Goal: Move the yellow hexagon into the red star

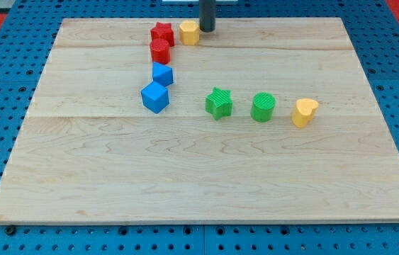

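Note:
The yellow hexagon (pixel 189 32) sits near the view's top of the wooden board, just right of the red star (pixel 161 33), with a narrow gap between them. My tip (pixel 206 29) is right beside the yellow hexagon, on its right side, touching it or nearly so. The rod rises from there out of the view's top.
A red cylinder (pixel 159 51) sits just below the red star. Below it are a blue block (pixel 162 74) and a blue cube (pixel 154 97). At mid-board are a green star (pixel 219 103), a green cylinder (pixel 263 108) and a yellow heart-shaped block (pixel 303 112). The wooden board (pixel 206 177) lies on a blue pegboard.

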Robot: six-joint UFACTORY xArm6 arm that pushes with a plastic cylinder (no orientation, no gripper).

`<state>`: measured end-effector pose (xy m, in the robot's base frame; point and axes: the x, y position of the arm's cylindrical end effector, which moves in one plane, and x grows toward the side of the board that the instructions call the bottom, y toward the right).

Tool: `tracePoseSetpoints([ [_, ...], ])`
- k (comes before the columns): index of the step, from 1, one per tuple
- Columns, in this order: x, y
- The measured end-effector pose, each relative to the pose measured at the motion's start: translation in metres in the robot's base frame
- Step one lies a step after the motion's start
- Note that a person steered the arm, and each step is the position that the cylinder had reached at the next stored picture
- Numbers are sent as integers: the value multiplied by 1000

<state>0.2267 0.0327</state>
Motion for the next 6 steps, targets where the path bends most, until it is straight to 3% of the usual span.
tracePoseSetpoints([
  [1, 24, -2],
  [3, 22, -78],
  [6, -17, -52],
])
